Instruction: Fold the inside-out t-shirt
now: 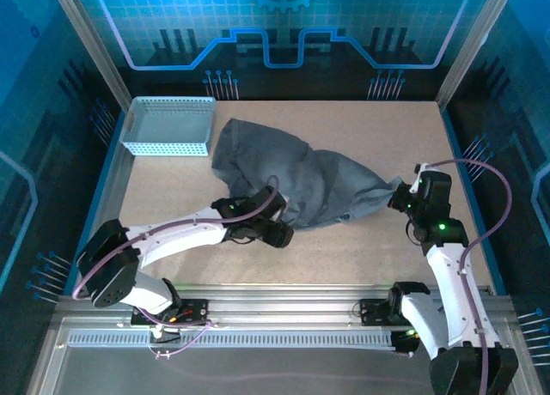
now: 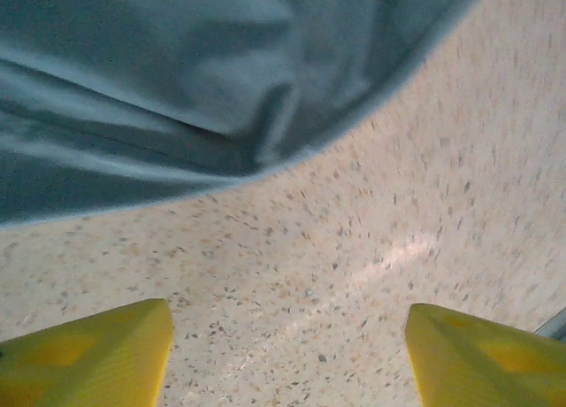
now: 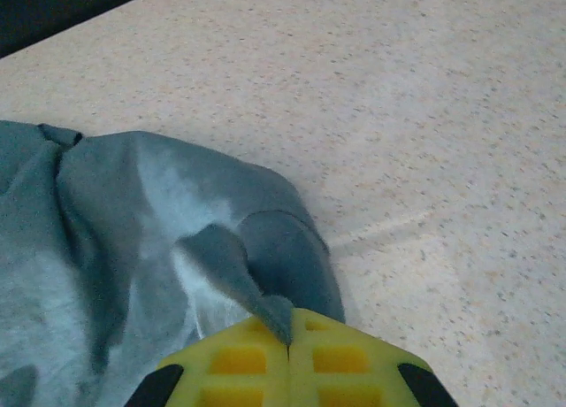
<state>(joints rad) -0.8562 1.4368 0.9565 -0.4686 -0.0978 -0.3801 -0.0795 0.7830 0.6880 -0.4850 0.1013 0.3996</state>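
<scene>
— Across the tabletop, what lies there?
— Speckled beige board [image 1: 361, 249], framed by metal rails, with blue-lit walls bearing a circuit pattern on three sides. A light blue mesh basket [image 1: 168, 125] stands in the far left corner.
— And the inside-out t-shirt [image 1: 284, 173]?
— Crumpled in a heap mid-table, running from just beside the basket across to the right. Whether it touches the basket I cannot tell.
— How does the left gripper [image 1: 279, 234] stand?
— At the shirt's near edge, low over the board. From its own wrist camera the left gripper [image 2: 287, 314] has its yellow fingers [image 2: 106, 354] spread wide, bare table between them, the cloth's hem [image 2: 292, 159] lying just ahead and apart from them.
— The right gripper [image 1: 400, 197]?
— At the shirt's right end. In the right wrist view its yellow pads [image 3: 239, 361] are pressed together, and a pinch of grey cloth [image 3: 230, 261] rises into the seam between them: it grips the shirt.
</scene>
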